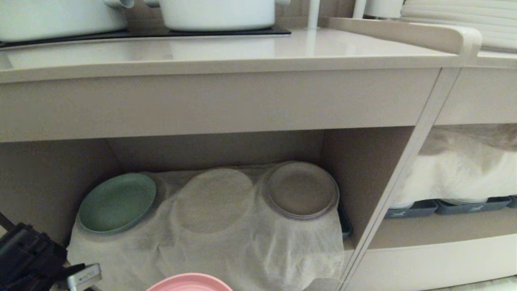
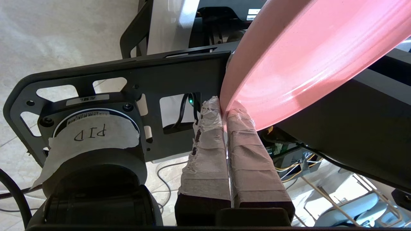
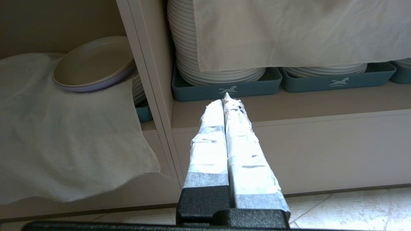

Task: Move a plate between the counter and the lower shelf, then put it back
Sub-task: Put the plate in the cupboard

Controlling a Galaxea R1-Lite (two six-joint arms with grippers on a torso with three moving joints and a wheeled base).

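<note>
We read one handwritten marking, "PID", on a strip of white tape (image 2: 93,136) stuck over the round black housing (image 2: 91,160) seen in the left wrist view; the letters appear inverted there. Above the tape, a small printed label with a barcode (image 2: 85,118) and a second white label (image 2: 87,100) on the black bracket are too small for us to read. The grey-blue trays (image 3: 224,88) in the right wrist view carry a white horse emblem (image 3: 228,90) with no legible wording.
</note>
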